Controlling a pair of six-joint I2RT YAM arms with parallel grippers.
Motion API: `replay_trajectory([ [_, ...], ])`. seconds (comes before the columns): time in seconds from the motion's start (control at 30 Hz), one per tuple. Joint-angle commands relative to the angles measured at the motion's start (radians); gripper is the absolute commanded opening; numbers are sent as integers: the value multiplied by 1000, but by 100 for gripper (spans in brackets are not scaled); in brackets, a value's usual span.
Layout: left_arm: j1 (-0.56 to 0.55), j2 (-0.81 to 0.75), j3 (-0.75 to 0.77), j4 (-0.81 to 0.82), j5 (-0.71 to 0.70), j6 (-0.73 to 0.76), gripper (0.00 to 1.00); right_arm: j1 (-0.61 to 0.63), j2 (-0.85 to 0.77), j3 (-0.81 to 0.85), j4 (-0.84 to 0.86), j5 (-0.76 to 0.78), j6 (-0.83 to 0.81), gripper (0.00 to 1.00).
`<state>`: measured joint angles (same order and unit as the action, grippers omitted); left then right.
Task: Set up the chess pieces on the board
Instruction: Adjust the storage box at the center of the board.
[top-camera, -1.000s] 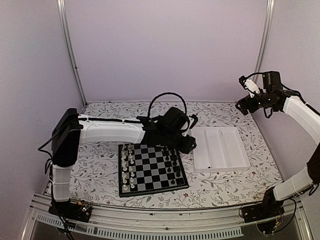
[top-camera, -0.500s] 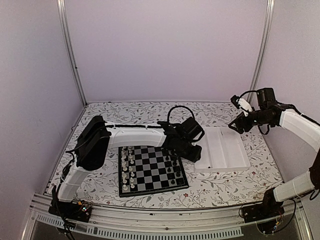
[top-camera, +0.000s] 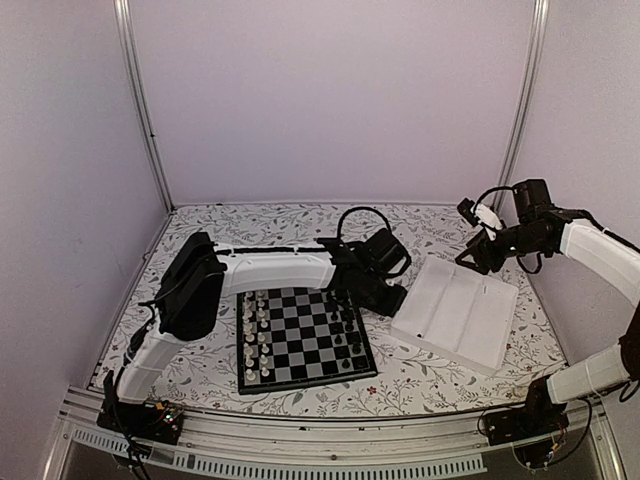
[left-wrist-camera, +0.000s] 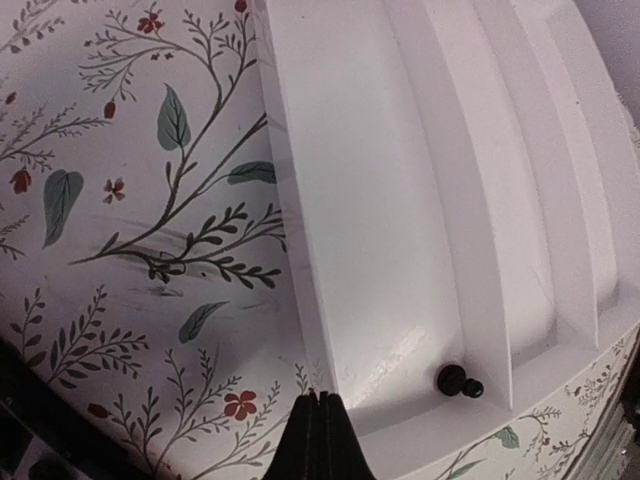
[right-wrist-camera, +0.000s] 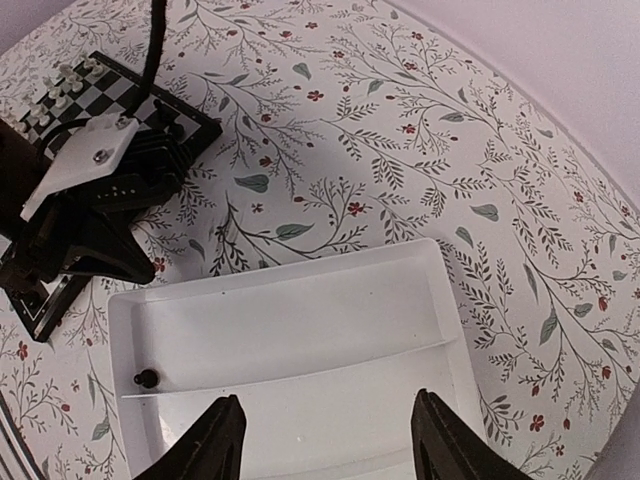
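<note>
Left tool (left-wrist-camera: 318, 397) at tray (left-wrist-camera: 300, 250) rim

Checkered board (top-camera: 303, 338), white tray (top-camera: 455, 315)

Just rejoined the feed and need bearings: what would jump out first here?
The white ridged plastic tray lies askew right of the small checkered chessboard, with one tiny black chess piece lying inside. The left arm's fingers are shut at its rim; the right arm's fingers hang spread above it.
</note>
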<state>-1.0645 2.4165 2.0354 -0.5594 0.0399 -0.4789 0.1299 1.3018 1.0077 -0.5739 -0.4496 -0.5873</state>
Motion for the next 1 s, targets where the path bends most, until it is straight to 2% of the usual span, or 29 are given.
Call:
replay_trajectory([
  [0.0, 12, -7, 3, 33, -10, 69, 0, 0, -15, -10, -86, -84, -74, 59],
  [0.17, 20, -27, -20, 39, -6, 79, 0, 3, 3, -29, -184, -194, -202, 52],
  [0.3, 20, -129, -126, 106, -83, 94, 12, 83, 35, -89, -130, -119, -268, 44],
  [0.4, 20, -237, -235, 182, -146, 106, 19, 139, 78, -94, -87, -88, -285, 44],
  [0.63, 35, -461, -451, 282, -268, 109, 25, 242, 294, -26, -28, 0, -321, 46],
  [0.83, 67, -537, -537, 273, -296, 102, 25, 320, 446, 22, -69, 68, -409, 45],
  [0.97, 87, -562, -580, 274, -299, 95, 26, 358, 512, 89, -133, 46, -442, 51],
])
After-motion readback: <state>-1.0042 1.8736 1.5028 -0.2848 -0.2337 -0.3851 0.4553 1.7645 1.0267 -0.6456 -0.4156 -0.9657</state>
